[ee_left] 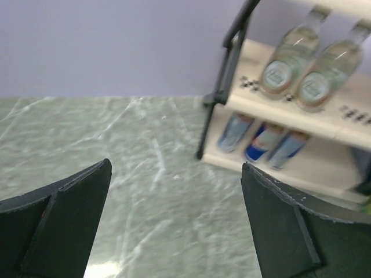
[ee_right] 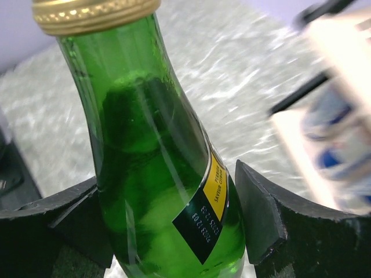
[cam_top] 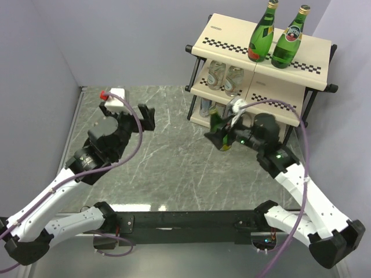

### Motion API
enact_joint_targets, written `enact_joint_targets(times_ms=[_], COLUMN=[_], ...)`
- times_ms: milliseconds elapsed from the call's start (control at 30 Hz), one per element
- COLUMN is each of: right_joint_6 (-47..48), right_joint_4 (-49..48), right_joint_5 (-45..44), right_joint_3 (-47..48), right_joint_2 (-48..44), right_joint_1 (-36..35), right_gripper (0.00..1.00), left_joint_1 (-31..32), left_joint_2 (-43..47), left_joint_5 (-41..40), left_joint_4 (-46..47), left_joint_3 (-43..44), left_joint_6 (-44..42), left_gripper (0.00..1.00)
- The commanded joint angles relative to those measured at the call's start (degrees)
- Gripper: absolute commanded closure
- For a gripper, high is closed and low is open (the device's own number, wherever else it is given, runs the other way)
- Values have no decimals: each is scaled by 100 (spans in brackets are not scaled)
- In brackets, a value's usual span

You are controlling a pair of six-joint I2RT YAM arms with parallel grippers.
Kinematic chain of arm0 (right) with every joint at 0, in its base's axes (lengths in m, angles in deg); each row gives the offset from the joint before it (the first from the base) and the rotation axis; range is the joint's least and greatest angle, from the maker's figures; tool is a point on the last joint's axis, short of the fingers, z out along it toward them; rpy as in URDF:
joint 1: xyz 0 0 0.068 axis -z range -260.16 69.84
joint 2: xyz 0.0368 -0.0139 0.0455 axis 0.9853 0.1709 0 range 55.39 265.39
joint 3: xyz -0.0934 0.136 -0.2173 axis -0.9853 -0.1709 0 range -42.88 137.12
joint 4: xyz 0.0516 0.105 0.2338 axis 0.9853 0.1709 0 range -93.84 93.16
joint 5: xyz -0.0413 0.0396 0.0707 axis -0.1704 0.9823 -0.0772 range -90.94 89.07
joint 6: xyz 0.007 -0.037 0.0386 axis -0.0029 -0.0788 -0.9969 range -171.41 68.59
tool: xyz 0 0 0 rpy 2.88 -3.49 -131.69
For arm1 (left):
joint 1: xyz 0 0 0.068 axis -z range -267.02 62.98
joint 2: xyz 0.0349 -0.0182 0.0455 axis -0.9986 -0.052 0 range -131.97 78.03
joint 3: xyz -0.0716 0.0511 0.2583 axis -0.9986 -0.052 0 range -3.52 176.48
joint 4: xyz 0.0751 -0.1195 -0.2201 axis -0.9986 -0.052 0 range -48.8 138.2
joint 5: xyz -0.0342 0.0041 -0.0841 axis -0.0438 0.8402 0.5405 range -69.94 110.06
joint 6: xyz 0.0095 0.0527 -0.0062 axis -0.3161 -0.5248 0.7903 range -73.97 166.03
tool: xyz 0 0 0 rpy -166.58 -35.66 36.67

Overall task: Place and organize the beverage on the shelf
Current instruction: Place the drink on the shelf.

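While the right hand (ee_right: 168,194) clamps the green bottle (ee_right: 151,174), seat it upright beside the shelf's (cam_top: 229,36) top pair (cam_top: 262,36); left hand (ee_left: 175,174) wide, empty.

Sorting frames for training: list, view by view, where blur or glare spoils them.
Top external: the grippers and the held green bottle are blurred, with bright glare at the table's front edge. Left wrist: the shelf, its clear bottles and cans are smeared; a glare patch sits at the bottom edge. Right wrist: the green bottle is crisp, the background at right blurred and washed out.
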Motion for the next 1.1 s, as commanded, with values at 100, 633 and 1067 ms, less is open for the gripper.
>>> enact_joint_targets(times_ms=[100,633,1067], right_joint_6=[-167,-27,-378], right_joint_4=[617,1770,1621], right_joint_5=[-76,-1728,-1607], right_joint_3=[1802,4598,5854], right_joint_2=[-509,-9,835], right_joint_1=[771,2204,3680], right_gripper=[100,100,100], left_joint_1=[20,20,20], left_joint_2=[456,940,1142], left_joint_5=[-531,135,734], left_joint_4=[874,619,523], left_joint_3=[-1566,-2229,-2211], left_joint_6=[-998,-1351,-1289], left_gripper=[0,1,1])
